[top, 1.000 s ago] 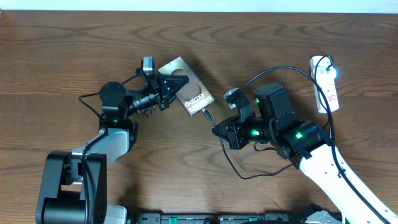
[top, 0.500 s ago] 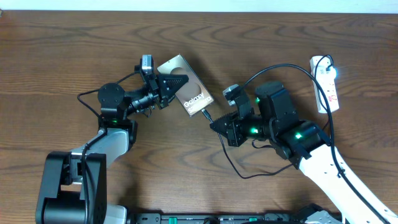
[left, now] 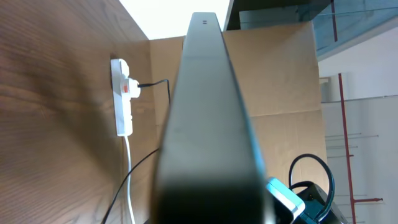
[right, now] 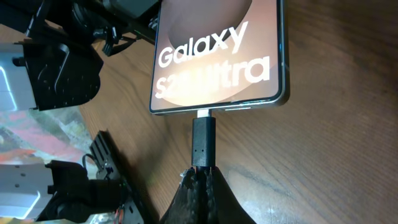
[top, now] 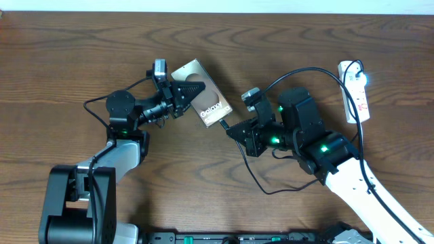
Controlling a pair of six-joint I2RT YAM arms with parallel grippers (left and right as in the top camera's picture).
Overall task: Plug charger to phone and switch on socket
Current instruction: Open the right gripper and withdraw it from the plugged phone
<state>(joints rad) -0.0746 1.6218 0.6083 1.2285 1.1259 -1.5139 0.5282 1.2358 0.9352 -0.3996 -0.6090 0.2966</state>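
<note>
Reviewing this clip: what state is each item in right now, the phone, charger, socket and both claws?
phone: face up, held at one edge by the left claw.
charger connector: at the phone's port, metal tip partly showing.
socket: charger plugged in; switch position unclear.
left claw: shut on phone.
right claw: shut on charger connector.

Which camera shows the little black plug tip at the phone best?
The right wrist view: the connector tip sits mid-picture, its metal end meeting the phone's bottom edge. Overhead shows it only as a tiny dark speck. The left wrist view shows just the phone's edge, no tip.
</note>
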